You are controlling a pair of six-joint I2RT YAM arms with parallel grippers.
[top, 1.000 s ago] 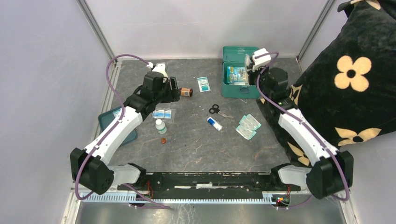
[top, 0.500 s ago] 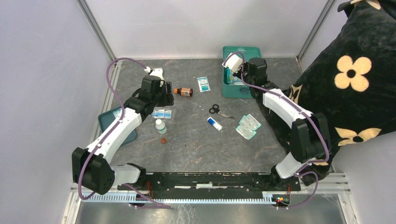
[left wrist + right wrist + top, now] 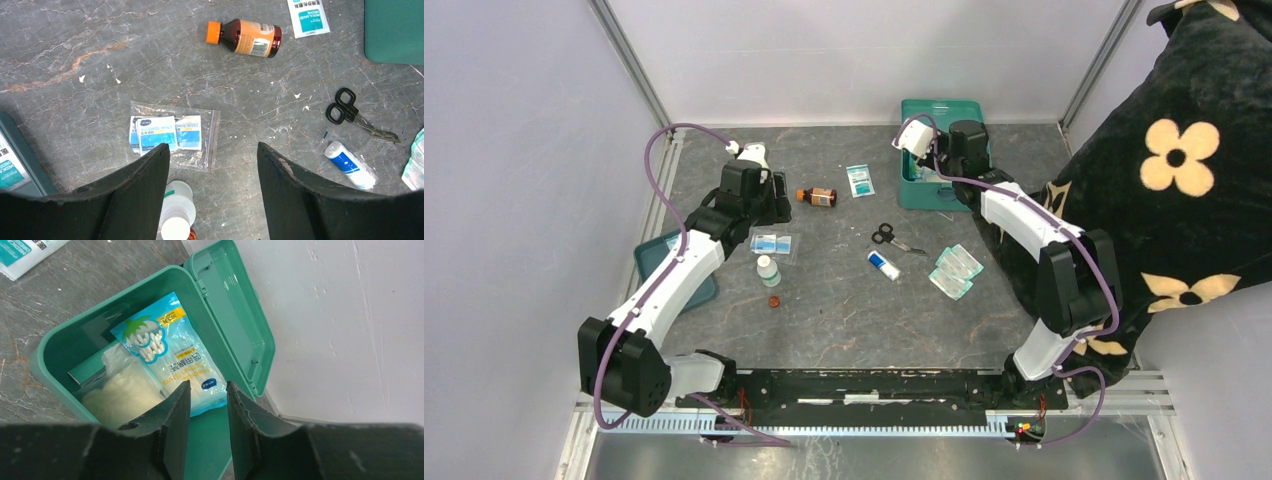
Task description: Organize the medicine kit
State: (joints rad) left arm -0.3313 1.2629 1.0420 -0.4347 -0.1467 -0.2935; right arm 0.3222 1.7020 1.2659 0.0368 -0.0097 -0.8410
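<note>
The medicine kit (image 3: 940,109) is a teal box standing open at the back of the table, its lid leaning toward the wall. In the right wrist view the kit (image 3: 55,347) holds a cotton swab pack (image 3: 172,355) and a clear bag of white gauze (image 3: 120,395). My right gripper (image 3: 936,160) hovers over the kit's inside, jaws narrowly apart and empty (image 3: 208,390). My left gripper (image 3: 776,203) is wide open and empty (image 3: 214,155), above a bag of alcohol wipes (image 3: 172,135) and a white bottle (image 3: 175,210).
Loose on the table are a brown bottle (image 3: 821,197), a gauze packet (image 3: 860,180), scissors (image 3: 889,236), a blue-white tube (image 3: 884,265), teal packets (image 3: 956,270) and a small red cap (image 3: 774,300). A flat teal tray (image 3: 656,268) lies left. A black flowered cushion (image 3: 1184,150) fills the right side.
My right arm has folded and swung its gripper left across the kit. My left gripper has drawn back left, away from the brown bottle.
</note>
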